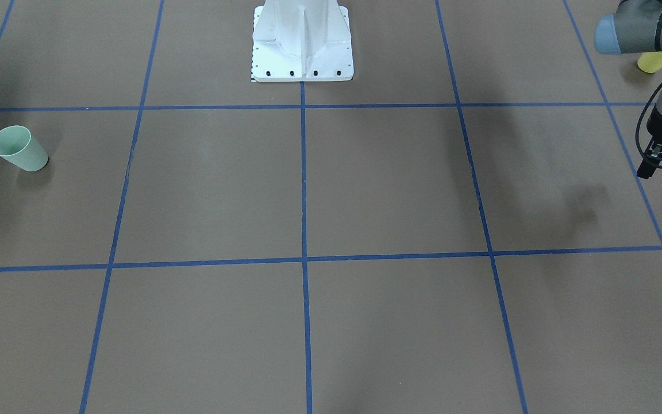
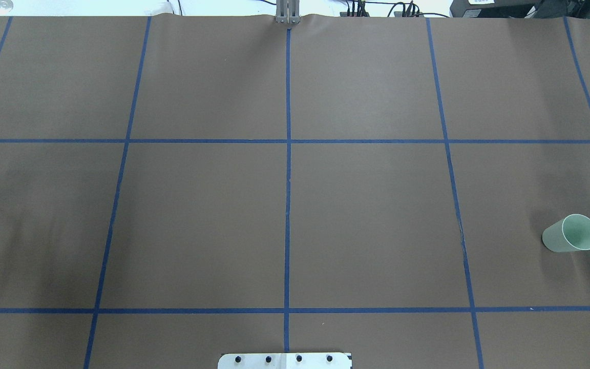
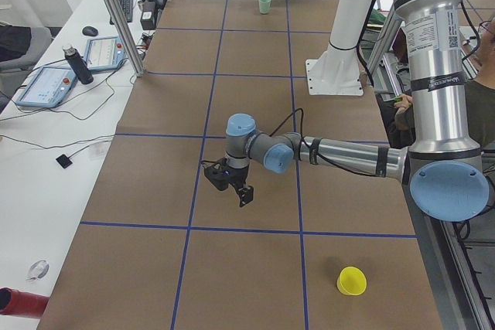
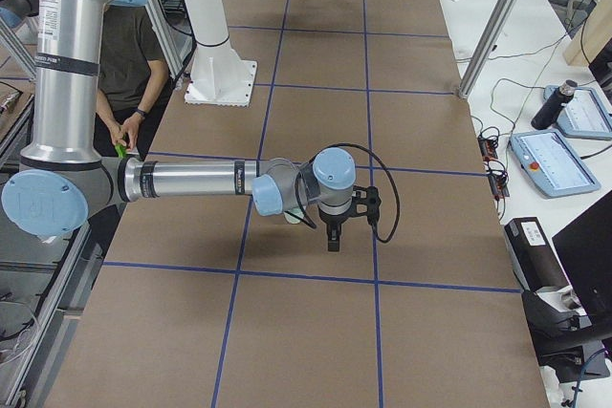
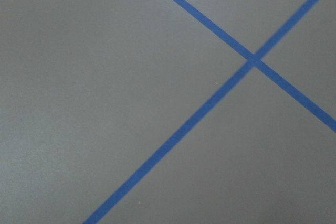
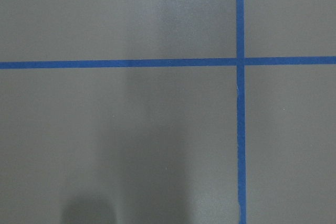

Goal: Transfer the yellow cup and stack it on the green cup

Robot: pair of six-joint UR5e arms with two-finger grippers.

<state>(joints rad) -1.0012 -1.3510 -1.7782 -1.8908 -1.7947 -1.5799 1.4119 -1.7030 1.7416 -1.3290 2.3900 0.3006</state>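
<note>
fig. table (image 2: 197,215) with blue tape lines (image 2: 288,205) dividing it into squares; two cups, two arms, two grippers.

a. one yellow cup (image 3: 351,280). you find it upright, mouth up, alone in a square at the table's end on the robot's left, on the robot's side of the table. in the front-facing view only its lower part shows below the left arm (image 3: 348,156).

b. one green cup (image 2: 571,233). you find it upright, mouth up, at the opposite end, on the robot's right. the two cups stand well apart, not stacked, with the one white pedestal base (image 1: 302,46) between their ends of the table.

c. left gripper (image 1: 649,165). it points down and hangs above the table near a tape line, apart from the yellow cup and holding nothing you can see. its jaws are parted.

d. right gripper (image 4: 332,234). it points down above the table on the end of the right arm (image 4: 191,179), near the green cup's end. only the side views show it, with its jaws parted.

e. each wrist view shows you bare table and one tape crossing, no cup.

f. one person (image 4: 129,54) sits behind the robot; two tablets (image 3: 42,86) and one dark bottle (image 3: 77,63) lie on the side bench.
</note>
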